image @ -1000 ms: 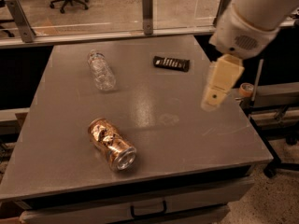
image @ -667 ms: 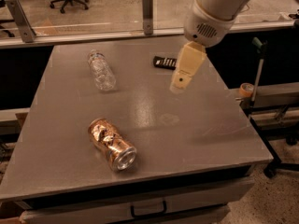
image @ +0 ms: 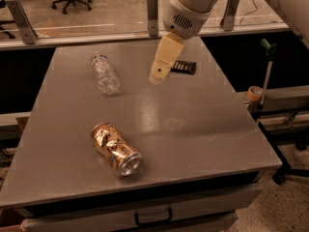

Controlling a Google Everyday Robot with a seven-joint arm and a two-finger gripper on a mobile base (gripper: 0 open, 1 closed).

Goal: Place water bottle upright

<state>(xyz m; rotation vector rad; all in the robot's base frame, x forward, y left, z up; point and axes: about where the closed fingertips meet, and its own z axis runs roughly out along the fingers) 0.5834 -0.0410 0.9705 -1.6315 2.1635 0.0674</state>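
Observation:
The water bottle [image: 104, 73] is clear ribbed plastic and lies on its side at the back left of the grey table [image: 193, 129]. Its cap end points toward the far edge. My gripper [image: 159, 74] hangs from the white arm above the back middle of the table. It is to the right of the bottle, well apart from it, and holds nothing that I can see.
A dented gold-and-silver can [image: 116, 149] lies on its side near the front left. A small black object [image: 184, 67] lies at the back right, just behind the gripper. A glass barrier with metal posts [image: 152, 6] runs along the table's far edge.
The arm has swung left across the table, from the right edge toward the back middle, closer to the bottle. The bottle and the can have not moved.

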